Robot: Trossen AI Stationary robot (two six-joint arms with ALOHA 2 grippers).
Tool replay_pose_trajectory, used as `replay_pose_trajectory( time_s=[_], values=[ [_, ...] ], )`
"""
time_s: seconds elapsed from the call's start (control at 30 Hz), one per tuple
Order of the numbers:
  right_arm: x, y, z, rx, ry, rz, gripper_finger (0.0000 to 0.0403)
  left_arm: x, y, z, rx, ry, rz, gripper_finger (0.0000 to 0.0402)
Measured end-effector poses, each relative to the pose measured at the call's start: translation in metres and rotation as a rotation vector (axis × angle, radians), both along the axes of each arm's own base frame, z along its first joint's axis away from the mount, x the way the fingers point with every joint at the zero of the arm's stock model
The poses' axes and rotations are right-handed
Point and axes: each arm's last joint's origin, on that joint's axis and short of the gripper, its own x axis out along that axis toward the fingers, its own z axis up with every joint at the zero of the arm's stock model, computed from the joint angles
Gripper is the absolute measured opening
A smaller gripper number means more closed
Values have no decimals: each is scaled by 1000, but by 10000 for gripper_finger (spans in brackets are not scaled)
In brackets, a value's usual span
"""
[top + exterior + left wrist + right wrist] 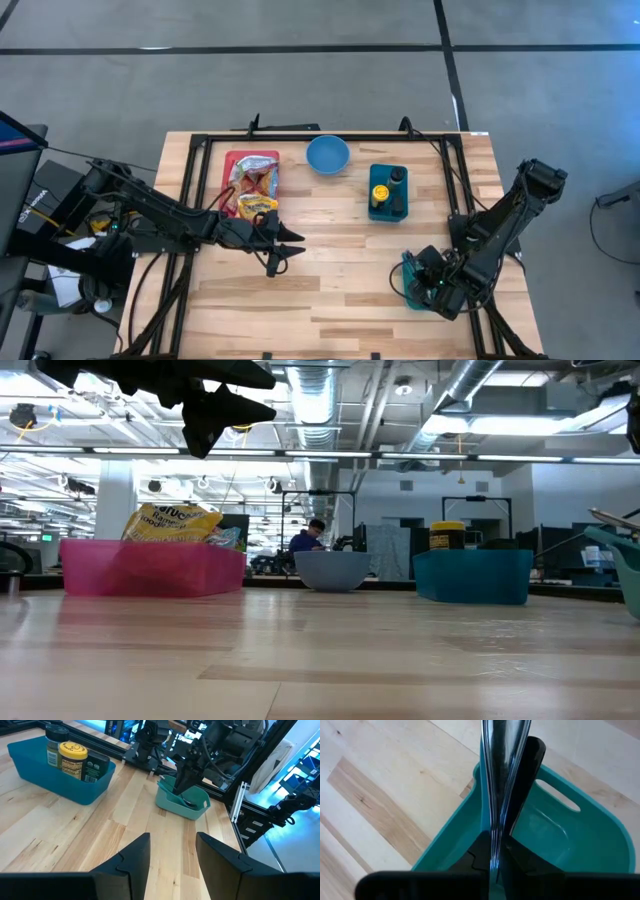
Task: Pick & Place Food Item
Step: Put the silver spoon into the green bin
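The wooden table [330, 280] carries everything; the left arm reaches across it from the left edge, and its gripper [285, 250] hangs above bare boards with the fingers [135, 857] parted and nothing between them. Just behind that gripper sits the pink bin [237, 165] of snack bags [255, 185]; the low view alone shows a yellow bag [170, 522] standing above the bin's rim. Ahead of the left gripper, the wrist view shows a blue bin [75, 785] with jars, a yellow-lidded one [73, 757] nearest; from above that bin lies beside a blue bowl [327, 154]. The right gripper [432, 280] sits down inside a small teal bin [412, 285] at the table's right side; its own wrist view shows what the overhead view hides: the fingers clenched on a metal utensil handle [501, 750]; its working end cannot be seen. A person [305, 538] sits far behind the bowl, seen only in the low view.
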Motion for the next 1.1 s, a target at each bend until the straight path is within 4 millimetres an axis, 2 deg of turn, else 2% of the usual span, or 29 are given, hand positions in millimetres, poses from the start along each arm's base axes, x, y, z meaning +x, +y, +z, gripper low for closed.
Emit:
replay_pose_trajectory(
  time_s=[0.43, 0.83, 1.1],
  values=[
    [0, 0, -1, 9, 7, 1, 54, 0, 0, 0, 0, 0, 0, 153],
    [0, 0, -1, 17, 17, 3, 57, 0, 0, 0, 0, 0, 0, 153],
    [0, -4, 8, 64, 6, -11, 58, 0, 0, 0, 0, 0, 0, 153]
  ],
)
